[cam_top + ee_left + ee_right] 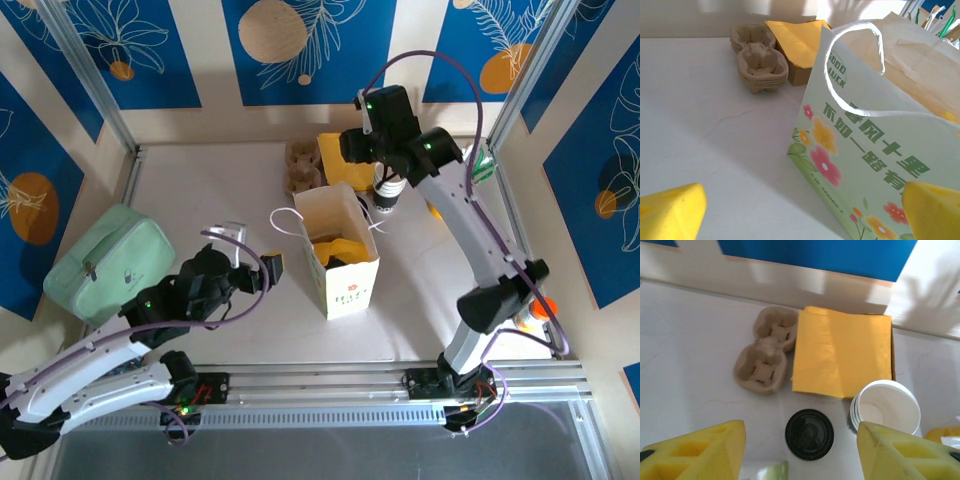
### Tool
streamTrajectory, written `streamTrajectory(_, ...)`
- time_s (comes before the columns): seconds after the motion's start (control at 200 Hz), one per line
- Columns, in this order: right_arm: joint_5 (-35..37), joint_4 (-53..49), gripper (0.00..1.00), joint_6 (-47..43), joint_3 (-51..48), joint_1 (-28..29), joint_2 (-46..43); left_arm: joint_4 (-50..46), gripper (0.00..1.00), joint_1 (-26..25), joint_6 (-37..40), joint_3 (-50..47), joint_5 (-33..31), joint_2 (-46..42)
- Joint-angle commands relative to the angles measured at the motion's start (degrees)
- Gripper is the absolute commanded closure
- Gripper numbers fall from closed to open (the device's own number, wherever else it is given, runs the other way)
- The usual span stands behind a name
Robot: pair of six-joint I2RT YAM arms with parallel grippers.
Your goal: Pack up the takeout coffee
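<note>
Black plastic marks your target: the takeout coffee stands on the white table at the far right. From the right wrist you look straight down on its round lid, so its side is hidden. It sits just on the near side of the stack of yellow napkins. It is just left of the stack of lidless white cups with a small gap between them, and to the near right of the brown pulp cup carriers. It is outside the paper bag.

Your right gripper hangs above the coffee with its yellow pads spread apart, one on each side of the lid in that view. They clasp nothing.

Your left gripper is spread wide too and empty. It hangs well above the table to the left of the bag, facing its flowered side.

The bag stands upright mid-table with its mouth open and its white handles looping up. From overhead you can see something yellow inside, though you cannot tell what it is. The carriers and napkins lie beyond the bag, near the far wall. A mint-green pouch lies at the table's left edge, well apart from the rest.
</note>
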Motion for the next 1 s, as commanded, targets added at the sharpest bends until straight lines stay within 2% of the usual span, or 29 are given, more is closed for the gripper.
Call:
streamTrajectory(0.0, -1.44, 1.06, 0.38, -1.27, 5.67, -2.59, 5.12, 3.03, 0.01, 0.43, -0.02, 1.24, 1.17, 1.62)
streamTrajectory(0.045, -0.75, 0.4, 0.36, -0.3, 8.25, -4.08, 7.97, 3.12, 0.0, 0.48, 0.44, 1.73, 1.35, 2.55)
streamTrajectory(0.12, -3.48, -4.12, 0.37, 1.92, 16.02, -7.0, 14.21, 2.61, 0.0, 0.49, 1.59, 2.94, 1.27, 3.88)
streamTrajectory(0.36, -6.3, -9.29, 0.32, 2.11, 33.44, -10.86, 30.14, 2.96, 0.0, 0.49, 3.6, 3.82, 0.68, 4.75)
streamTrajectory(0.63, -7.71, -2.05, 0.29, -0.12, 34.3, -12.81, 37.95, 2.13, 0.0, 0.56, 4.65, 4.17, 0.36, 4.99)
streamTrajectory(0.995, -7.99, 4.01, 0.3, -0.83, 36.05, -13.97, 45.07, 1.07, 0.0, 0.49, 5.81, 5.26, -0.6, 5.88)
